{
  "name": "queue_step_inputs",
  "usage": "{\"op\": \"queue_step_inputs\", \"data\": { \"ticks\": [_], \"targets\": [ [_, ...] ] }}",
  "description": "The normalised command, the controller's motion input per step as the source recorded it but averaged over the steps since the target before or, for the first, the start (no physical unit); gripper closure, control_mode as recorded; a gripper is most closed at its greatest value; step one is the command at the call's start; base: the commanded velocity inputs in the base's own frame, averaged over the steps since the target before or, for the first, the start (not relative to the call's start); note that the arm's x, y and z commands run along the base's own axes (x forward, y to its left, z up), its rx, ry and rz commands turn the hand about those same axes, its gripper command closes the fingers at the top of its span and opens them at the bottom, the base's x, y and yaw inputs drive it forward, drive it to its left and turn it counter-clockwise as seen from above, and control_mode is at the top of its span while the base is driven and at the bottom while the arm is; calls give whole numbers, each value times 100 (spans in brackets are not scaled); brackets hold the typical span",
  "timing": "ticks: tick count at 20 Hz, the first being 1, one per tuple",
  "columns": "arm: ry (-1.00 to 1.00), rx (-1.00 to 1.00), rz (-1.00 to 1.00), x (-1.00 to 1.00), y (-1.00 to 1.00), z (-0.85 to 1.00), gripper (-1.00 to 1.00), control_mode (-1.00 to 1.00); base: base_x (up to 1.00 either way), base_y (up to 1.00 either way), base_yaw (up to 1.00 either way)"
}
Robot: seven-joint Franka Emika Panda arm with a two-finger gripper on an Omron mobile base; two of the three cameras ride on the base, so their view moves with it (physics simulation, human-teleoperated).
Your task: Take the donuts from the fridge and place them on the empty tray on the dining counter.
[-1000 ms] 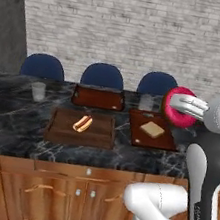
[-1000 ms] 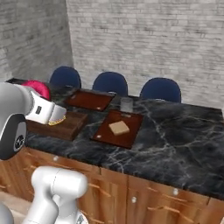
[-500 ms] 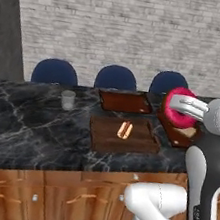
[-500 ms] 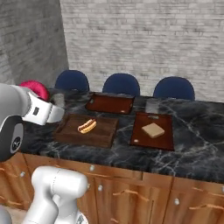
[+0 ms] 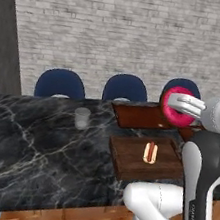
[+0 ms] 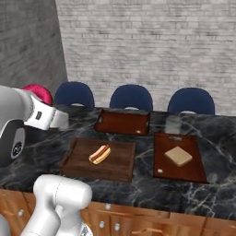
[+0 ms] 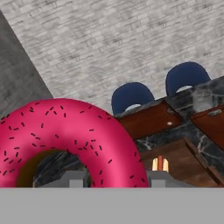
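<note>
Pink-iced and speckled with dark sprinkles, the donut (image 5: 177,106) is sitting clamped in my claw (image 5: 184,105), held up in the air above the black marble counter (image 5: 35,145). Going left to right along that counter in the right base view, I am seeing the wooden tray (image 6: 117,162) carrying the hot dog (image 6: 99,154), the empty reddish-brown tray (image 6: 123,122) lying behind it near the blue chairs (image 6: 131,97), and then the tray (image 6: 184,169) bearing a tan square (image 6: 178,156).
</note>
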Motion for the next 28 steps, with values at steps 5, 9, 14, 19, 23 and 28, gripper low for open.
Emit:
{"op": "queue_step_inputs", "data": {
  "ticks": [5,9,14,19,23,28],
  "targets": [
    [0,0,0,0,0,0,100,100,100,-42,21],
    [0,0,0,0,0,0,100,100,100,-12,10],
    [30,0,0,60,-19,-12,100,-100,40,-4,0],
    [47,0,0,100,-32,-44,100,-100,0,0,0],
    [5,0,0,97,-17,-73,100,-100,0,0,0],
    [-9,-2,0,82,0,-70,100,-100,0,0,0]
  ]
}}
